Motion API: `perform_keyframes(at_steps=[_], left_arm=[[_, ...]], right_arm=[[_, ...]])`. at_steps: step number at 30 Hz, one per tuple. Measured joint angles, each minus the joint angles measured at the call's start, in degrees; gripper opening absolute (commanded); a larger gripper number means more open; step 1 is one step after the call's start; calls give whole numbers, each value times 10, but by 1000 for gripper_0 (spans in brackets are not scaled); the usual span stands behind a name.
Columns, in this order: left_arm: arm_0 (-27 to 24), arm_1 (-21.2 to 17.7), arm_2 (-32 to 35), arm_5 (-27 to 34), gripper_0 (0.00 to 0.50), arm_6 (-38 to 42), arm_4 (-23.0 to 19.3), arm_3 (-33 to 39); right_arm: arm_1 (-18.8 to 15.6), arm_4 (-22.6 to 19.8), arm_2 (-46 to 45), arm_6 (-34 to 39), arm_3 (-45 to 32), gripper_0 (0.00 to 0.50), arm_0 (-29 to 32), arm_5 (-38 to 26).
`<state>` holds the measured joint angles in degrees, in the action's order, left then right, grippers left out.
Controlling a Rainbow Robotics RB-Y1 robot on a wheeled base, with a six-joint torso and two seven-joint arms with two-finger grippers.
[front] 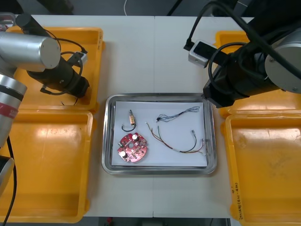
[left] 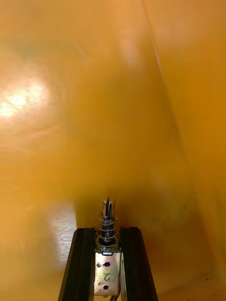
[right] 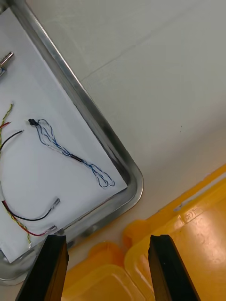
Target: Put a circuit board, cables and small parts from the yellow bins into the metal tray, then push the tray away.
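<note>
While the left gripper [left: 108, 231] hung inside the far left yellow bin [front: 91, 42], its fingers held a small metal part [left: 107, 261], its long axis running out along them. The metal tray [front: 160, 97] lay just beside that bin, toward the robot's right. The right gripper [right: 108, 240] stood at the tray's far right corner, fingers wide and empty.

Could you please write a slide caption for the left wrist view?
Left gripper shut on a small metal part, with a yellow bin behind it.
</note>
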<state>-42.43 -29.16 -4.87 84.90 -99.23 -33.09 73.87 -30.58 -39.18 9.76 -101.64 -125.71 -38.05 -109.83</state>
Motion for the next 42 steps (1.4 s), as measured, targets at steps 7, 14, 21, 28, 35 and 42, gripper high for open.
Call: perform_keyframes(at_steps=[7, 14, 21, 28, 35, 42], left_arm=[[-17, 0, 37, 48, 0, 0, 0, 3], [-26, 0, 71, 95, 0, 0, 2, 38], [-26, 0, 89, 148, 0, 0, 6, 96], [-27, 0, 90, 199, 2, 1, 6, 156], [-30, 0, 65, 232, 0, 19, 2, 212], [-47, 14, 14, 246, 2, 169, -5, 255]], right_arm=[[-14, -9, -34, 33, 0, 500, 15, 0], [-29, -16, -97, 43, 0, 500, 44, 0], [-34, -19, -174, 46, -1, 500, 83, 0], [-35, -22, -257, 70, -3, 500, 145, 0], [-35, -25, -312, 73, -29, 500, 207, 0], [-35, -19, -344, 91, -52, 500, 261, 0]])
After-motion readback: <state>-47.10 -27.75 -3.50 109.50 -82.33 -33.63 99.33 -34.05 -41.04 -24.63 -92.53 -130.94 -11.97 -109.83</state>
